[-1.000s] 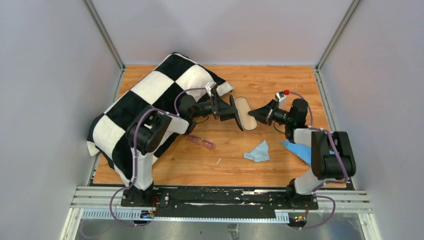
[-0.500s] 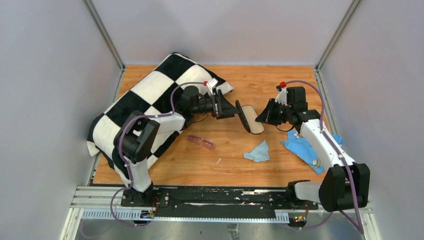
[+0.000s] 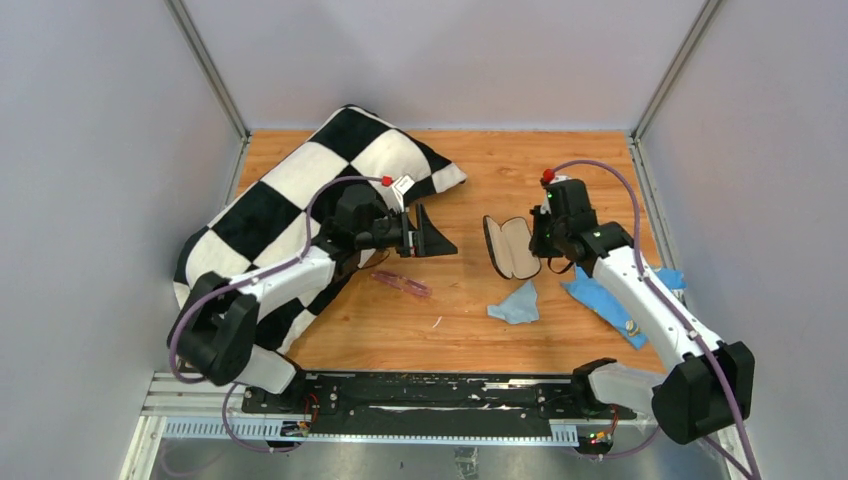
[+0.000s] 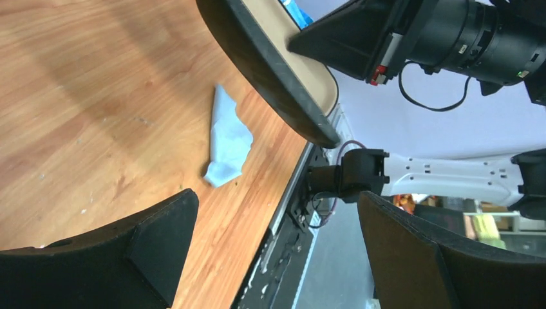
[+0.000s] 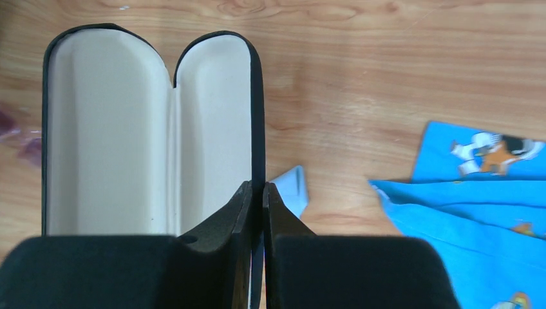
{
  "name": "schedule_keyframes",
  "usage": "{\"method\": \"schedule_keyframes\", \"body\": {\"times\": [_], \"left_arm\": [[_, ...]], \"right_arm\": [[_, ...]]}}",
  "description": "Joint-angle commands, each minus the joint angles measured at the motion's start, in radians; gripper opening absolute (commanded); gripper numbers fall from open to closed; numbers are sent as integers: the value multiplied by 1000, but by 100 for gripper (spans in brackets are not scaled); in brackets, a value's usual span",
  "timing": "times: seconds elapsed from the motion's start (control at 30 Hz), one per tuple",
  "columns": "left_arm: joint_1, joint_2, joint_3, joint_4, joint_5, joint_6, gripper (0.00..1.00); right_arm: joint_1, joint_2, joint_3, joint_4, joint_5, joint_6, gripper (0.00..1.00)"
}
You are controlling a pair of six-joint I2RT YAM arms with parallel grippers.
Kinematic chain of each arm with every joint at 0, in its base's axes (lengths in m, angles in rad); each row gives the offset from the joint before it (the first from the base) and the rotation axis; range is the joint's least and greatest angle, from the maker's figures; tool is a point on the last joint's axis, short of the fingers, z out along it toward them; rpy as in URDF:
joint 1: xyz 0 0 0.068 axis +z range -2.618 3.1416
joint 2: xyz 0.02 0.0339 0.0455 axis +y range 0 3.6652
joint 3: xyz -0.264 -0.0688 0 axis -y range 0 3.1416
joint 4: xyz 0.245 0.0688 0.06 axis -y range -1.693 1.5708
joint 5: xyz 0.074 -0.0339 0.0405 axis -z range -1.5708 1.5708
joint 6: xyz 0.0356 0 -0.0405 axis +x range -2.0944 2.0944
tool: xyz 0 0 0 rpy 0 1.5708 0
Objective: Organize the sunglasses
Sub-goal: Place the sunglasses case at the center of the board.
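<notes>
The folded pinkish-purple sunglasses (image 3: 402,284) lie on the wood table, in front of my left arm. The dark glasses case (image 3: 510,247) with tan lining stands wide open left of my right wrist; it also fills the right wrist view (image 5: 154,129). My right gripper (image 3: 541,240) is shut on the case's right rim (image 5: 257,129). My left gripper (image 3: 432,240) is open and empty, above the table, a short way left of the case and above the sunglasses. The case edge shows in the left wrist view (image 4: 270,64).
A black-and-white checkered pillow (image 3: 290,200) covers the back left. A crumpled light blue cloth (image 3: 516,303) lies in front of the case. A bright blue printed cloth (image 3: 610,298) lies under my right arm. Grey walls enclose the table.
My left gripper let go of the case and drew back to the left. My right gripper, holding the case, turned it, and the case now stands open.
</notes>
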Motion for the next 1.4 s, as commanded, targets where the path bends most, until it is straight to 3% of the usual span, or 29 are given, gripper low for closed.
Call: {"method": "schedule_keyframes", "body": {"times": [0.0, 0.2, 0.37, 0.5, 0.7, 0.83, 0.87, 0.9, 0.93, 0.97, 1.0, 1.17, 1.23, 1.37], "left_arm": [[-3, -150, -23, -289, -97, 179, 100], [-3, -270, 71, -628, -265, 350, 100], [-4, -316, 57, -649, -288, 348, 100], [-4, -338, 18, -634, -267, 321, 100], [-4, -387, -15, -647, -284, 317, 100], [-4, -386, -21, -644, -267, 318, 100], [-4, -378, -23, -641, -257, 317, 100], [-4, -371, -25, -637, -254, 316, 100], [-3, -365, -26, -632, -252, 313, 100], [-4, -361, -27, -626, -248, 309, 100], [-3, -360, -29, -619, -242, 304, 100], [-4, -377, -35, -617, -232, 306, 100], [-4, -382, -21, -659, -265, 325, 100], [-5, -406, -22, -716, -352, 345, 100]], "right_arm": [[137, 33, 54, -2, 392, -82, 0], [137, 197, 89, 177, 337, -4, 0], [129, 414, 213, 214, 279, 197, 0], [126, 544, 289, 184, 318, 356, 0], [119, 584, 219, 174, 445, 669, 0], [122, 585, 175, 183, 457, 774, 0], [122, 590, 170, 192, 441, 784, 4], [121, 595, 165, 208, 417, 780, 15], [121, 598, 160, 225, 393, 770, 35], [124, 599, 153, 237, 372, 762, 48], [123, 591, 142, 247, 362, 756, 56], [112, 469, 56, 286, 331, 688, 72], [88, 391, 9, 312, 220, 608, 73], [83, 135, -130, 302, 155, 418, 74]]}}
